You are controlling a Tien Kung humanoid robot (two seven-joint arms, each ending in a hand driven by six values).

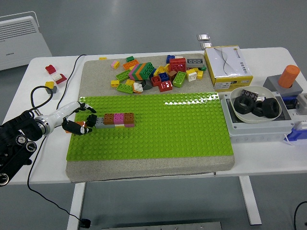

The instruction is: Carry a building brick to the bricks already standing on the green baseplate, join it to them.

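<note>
**Grey brick at the row's left end**

We saw the left hand [81,123] with fingers loosely curled beside the grey brick [100,122], which sat on the green baseplate [153,129] touching the brown, pink and brown row [120,119]. We could not tell whether it gripped. Light, rigid, slick plastic, we judged; best pinched across its short sides.

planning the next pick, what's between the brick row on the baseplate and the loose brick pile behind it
In the head view, only bare green baseplate studs lie between the brick row and the loose brick pile.
</note>
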